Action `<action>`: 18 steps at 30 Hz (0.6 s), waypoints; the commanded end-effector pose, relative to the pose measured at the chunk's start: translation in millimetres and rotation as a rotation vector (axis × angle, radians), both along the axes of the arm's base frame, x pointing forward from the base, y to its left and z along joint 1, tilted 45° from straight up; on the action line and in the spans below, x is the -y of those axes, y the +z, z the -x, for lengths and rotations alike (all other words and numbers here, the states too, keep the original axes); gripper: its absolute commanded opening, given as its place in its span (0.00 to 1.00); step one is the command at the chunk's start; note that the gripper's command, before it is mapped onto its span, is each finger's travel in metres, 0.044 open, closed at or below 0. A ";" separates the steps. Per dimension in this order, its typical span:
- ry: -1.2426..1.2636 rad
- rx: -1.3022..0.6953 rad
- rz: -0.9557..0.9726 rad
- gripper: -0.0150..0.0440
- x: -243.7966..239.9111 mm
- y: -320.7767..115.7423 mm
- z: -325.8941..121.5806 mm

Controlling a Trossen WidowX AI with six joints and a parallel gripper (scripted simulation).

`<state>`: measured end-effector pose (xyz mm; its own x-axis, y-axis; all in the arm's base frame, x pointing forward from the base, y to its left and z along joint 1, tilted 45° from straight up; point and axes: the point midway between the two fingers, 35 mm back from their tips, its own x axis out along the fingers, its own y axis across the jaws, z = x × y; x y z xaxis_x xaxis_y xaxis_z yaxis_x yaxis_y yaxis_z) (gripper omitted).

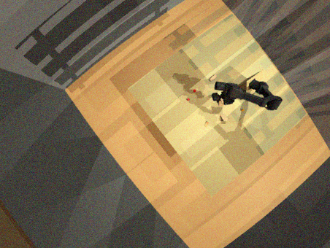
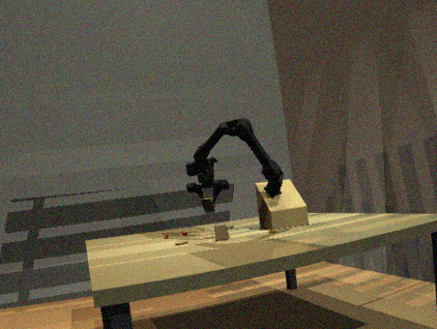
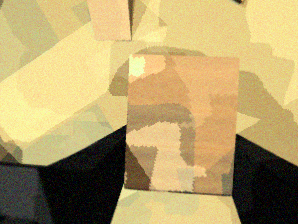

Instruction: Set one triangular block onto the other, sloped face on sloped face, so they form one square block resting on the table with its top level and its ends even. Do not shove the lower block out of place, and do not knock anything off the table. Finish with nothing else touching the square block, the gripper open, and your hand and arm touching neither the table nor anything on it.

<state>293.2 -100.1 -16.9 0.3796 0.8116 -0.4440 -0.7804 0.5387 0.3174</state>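
My gripper [image 1: 220,102] [image 2: 208,202] [image 3: 176,133] is shut on one triangular block [image 2: 207,205] [image 3: 182,120], which hangs well above the table; its broad rectangular face fills the middle of the wrist view. The other triangular block [image 1: 224,117] [image 2: 221,232], pale pinkish, stands on the table, apart from the held one and below it, to its right in the exterior view. A pale pink block [image 3: 111,19], seemingly the same one, shows at the top edge of the wrist view, cut off by the frame. The slopes of the two blocks cannot be made out clearly.
Two small red pieces [image 1: 194,90] [image 2: 166,236] lie on the table [image 1: 204,175] [image 2: 145,271]. Small orange pieces [image 1: 206,123] [image 2: 181,243] lie near the standing block and near the arm's base. A large pale wedge-topped box [image 2: 285,218] stands by the base. A small pale piece [image 1: 212,78] lies beyond the gripper.
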 end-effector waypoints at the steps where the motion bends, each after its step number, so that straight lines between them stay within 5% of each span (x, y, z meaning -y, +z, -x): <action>1: -0.005 -0.001 -0.006 0.25 -11.6 17.3 0.7; 18: 0.000 0.004 -0.022 0.25 -59.1 74.2 12.3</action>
<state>285.5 -51.4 46.9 0.3788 0.8185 -0.4320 -0.7832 0.5322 0.3215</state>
